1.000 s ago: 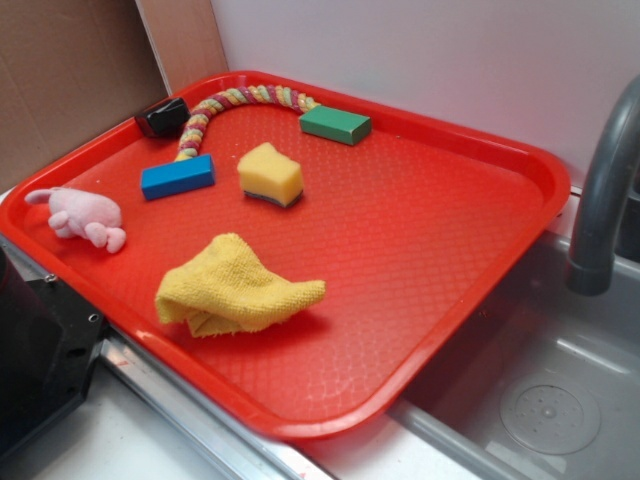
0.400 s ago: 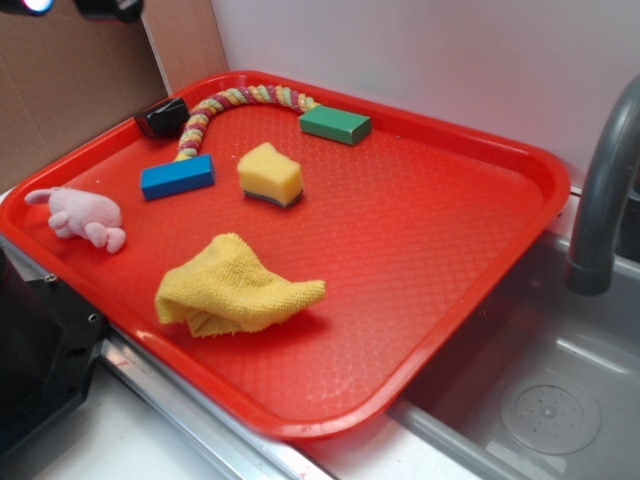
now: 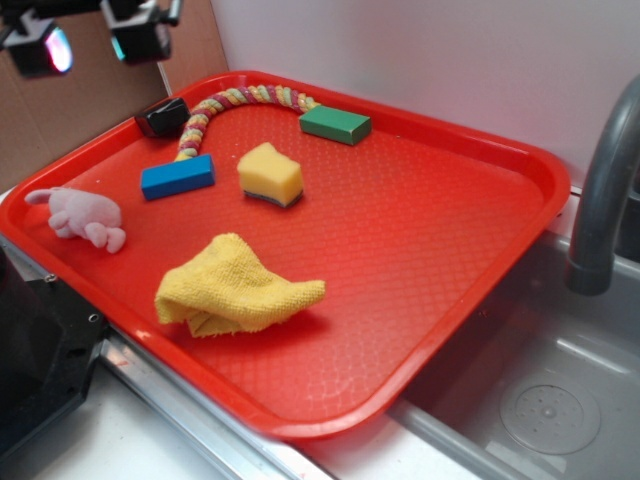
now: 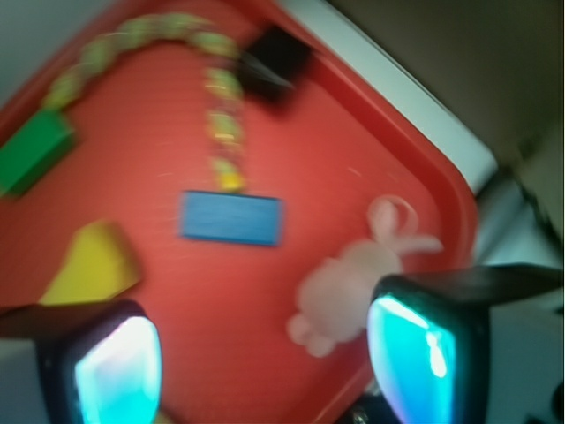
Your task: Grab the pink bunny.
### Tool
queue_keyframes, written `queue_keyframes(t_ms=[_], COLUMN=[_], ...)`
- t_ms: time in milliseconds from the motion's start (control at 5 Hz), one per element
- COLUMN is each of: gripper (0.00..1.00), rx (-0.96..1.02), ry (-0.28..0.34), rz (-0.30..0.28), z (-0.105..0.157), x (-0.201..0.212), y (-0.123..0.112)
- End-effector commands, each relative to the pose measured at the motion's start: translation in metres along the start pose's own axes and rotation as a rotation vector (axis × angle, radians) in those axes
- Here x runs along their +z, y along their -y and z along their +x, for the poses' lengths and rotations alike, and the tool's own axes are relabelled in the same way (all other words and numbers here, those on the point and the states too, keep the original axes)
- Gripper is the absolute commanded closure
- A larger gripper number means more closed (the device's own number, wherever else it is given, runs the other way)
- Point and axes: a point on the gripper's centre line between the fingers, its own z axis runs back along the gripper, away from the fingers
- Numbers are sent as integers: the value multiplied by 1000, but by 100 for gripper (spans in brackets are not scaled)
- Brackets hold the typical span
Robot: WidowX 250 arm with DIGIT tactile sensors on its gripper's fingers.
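Observation:
The pink bunny (image 3: 86,217) lies on its side at the left edge of the red tray (image 3: 420,220), ear pointing left. My gripper (image 3: 95,42) hangs high at the top left of the exterior view, well above and behind the bunny, open with nothing between its fingers. In the blurred wrist view the bunny (image 4: 349,283) shows just inside the right finger (image 4: 424,349), far below it. The gripper (image 4: 265,367) spans part of the bunny.
On the tray lie a yellow cloth (image 3: 232,287), a yellow sponge (image 3: 270,175), a blue block (image 3: 177,176), a green block (image 3: 335,124), a braided rope (image 3: 235,103) and a black object (image 3: 162,117). A sink and grey faucet (image 3: 605,190) stand right. A black box (image 3: 40,350) sits front left.
The gripper has come into the exterior view from the top left and dropped lower. Nothing on the tray has moved.

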Motion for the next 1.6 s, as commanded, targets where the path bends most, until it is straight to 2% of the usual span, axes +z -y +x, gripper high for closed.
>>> queue_keyframes(t_ms=[0,200,400,600,1000,1200,1400], gripper=[0,0,0,0,0,100,100], rx=[256,260,279,272,227,186,137], ry=[-44,-31,-17,-29,-14,4,24], rz=[74,89,84,159,207,224,233], z=[1,11,5,-19,-22,-29,-34], x=[-31,-45,-72,-87,-91,-90,-89], y=[-40,-41,-44,-69,-50,-37,-27])
